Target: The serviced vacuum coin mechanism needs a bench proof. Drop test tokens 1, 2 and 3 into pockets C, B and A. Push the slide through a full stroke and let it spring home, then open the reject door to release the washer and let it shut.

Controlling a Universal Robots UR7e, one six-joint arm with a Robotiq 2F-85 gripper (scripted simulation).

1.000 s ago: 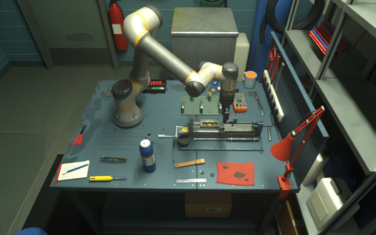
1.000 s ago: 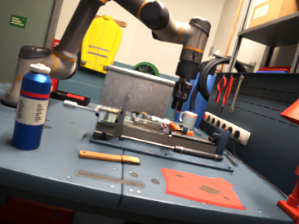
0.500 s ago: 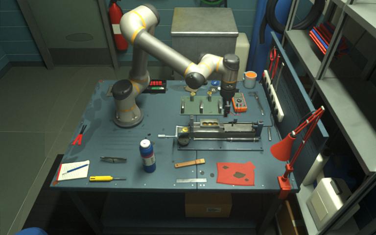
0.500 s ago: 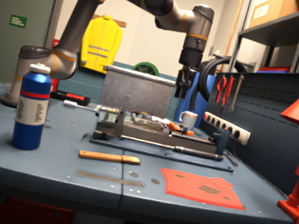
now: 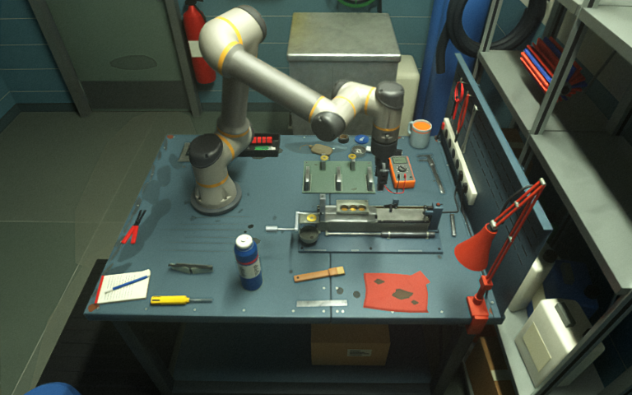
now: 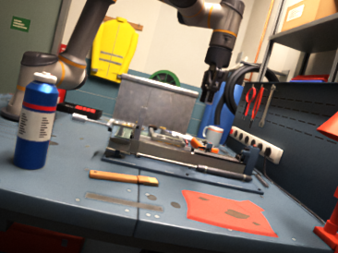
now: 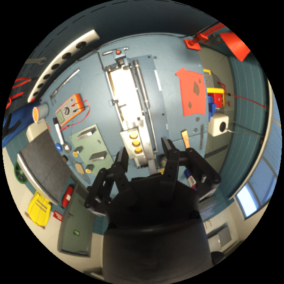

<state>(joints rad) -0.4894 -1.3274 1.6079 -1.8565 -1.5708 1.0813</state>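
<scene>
The coin mechanism point(image 5: 368, 219) sits on its base plate at mid-bench. Three gold tokens point(image 5: 353, 207) lie in a row in the pockets of its slide block point(image 7: 135, 144). The slide handle point(image 5: 279, 228) sticks out to the left. A gold disc point(image 5: 311, 217) sits at the left end, above a dark round cup point(image 5: 308, 234). The green token tray point(image 5: 339, 177) behind it looks empty of tokens. My gripper point(image 5: 383, 179) hangs open and empty above the bench, behind the mechanism and beside the tray's right edge point(image 6: 208, 90) point(image 7: 145, 155).
An orange multimeter point(image 5: 401, 171) lies just right of my gripper. A mug point(image 5: 420, 132) stands behind it. A power strip point(image 5: 459, 160) and pegboard line the right side. A blue bottle point(image 5: 247, 262), a wooden-handled tool point(image 5: 319, 274) and a red cloth point(image 5: 397, 291) lie toward the front.
</scene>
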